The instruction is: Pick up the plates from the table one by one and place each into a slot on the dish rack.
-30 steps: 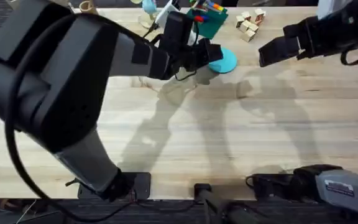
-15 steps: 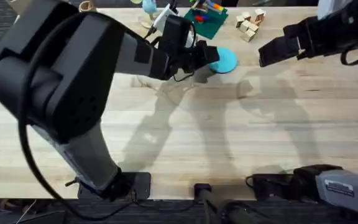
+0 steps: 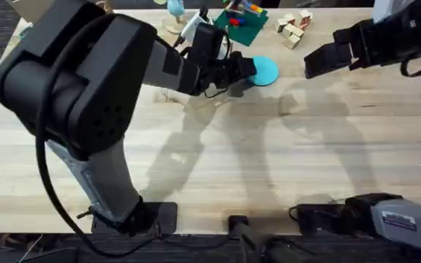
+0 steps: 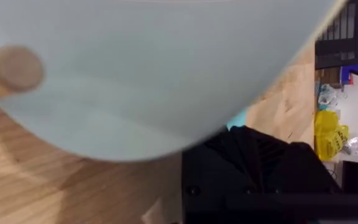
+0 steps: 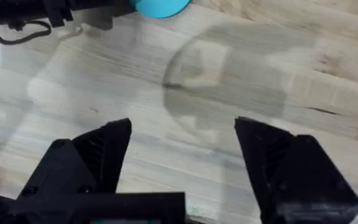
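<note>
Motion over the last second is slight, the left end effector (image 3: 241, 69) having drawn back a little beside the blue plate (image 3: 264, 70) on the bench (image 3: 283, 161), its opening hidden, a pale plate (image 4: 154, 68) close by a peg, while the right end effector (image 5: 182, 152) hangs wide open, empty.

The overhead camera is looking down and forward across the desk (image 3: 283, 161) from above the arm bases. The left wrist camera is pressing very close to a pale plate (image 4: 154, 68). The right wrist camera is hovering higher, sharing the blue plate (image 5: 160, 6) with overhead
</note>
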Available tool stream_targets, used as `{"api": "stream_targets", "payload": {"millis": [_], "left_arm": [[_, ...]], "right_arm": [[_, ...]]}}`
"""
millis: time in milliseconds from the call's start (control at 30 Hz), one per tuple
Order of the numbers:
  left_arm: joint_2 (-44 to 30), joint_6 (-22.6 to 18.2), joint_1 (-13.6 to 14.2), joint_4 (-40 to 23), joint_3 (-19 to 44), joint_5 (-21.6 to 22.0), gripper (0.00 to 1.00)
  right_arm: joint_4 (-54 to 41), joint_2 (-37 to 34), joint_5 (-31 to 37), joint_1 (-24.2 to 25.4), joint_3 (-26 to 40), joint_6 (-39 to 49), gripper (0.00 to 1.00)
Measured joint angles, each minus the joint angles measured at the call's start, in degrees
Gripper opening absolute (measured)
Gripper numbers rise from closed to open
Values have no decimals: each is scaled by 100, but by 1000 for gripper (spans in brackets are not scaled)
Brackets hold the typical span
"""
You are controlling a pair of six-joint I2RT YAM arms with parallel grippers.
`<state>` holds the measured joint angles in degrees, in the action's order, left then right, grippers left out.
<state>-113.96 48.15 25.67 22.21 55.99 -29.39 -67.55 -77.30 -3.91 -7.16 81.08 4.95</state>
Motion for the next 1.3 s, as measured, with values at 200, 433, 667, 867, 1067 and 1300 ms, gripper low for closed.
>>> {"api": "stream_targets", "payload": {"millis": [200, 433, 667, 867, 1067, 1300], "left_arm": [[-111, 78, 0, 130, 2, -4, 40], [-284, 204, -11, 238, 91, -157, 40], [-327, 244, -11, 115, 155, -151, 40], [-327, 246, -11, 113, 157, -149, 40], [-327, 246, -11, 113, 157, -149, 40], [-327, 246, -11, 111, 157, -149, 41]], "right_arm": [[0, -2, -2, 0, 0, 2, 996], [0, -2, -2, 0, 0, 0, 996], [-20, 0, 0, 0, 0, 2, 996], [-22, 1, -2, 0, 0, 0, 996], [-17, -2, -2, 0, -2, 2, 995], [349, -162, -484, 314, -4, 4, 996]]}}
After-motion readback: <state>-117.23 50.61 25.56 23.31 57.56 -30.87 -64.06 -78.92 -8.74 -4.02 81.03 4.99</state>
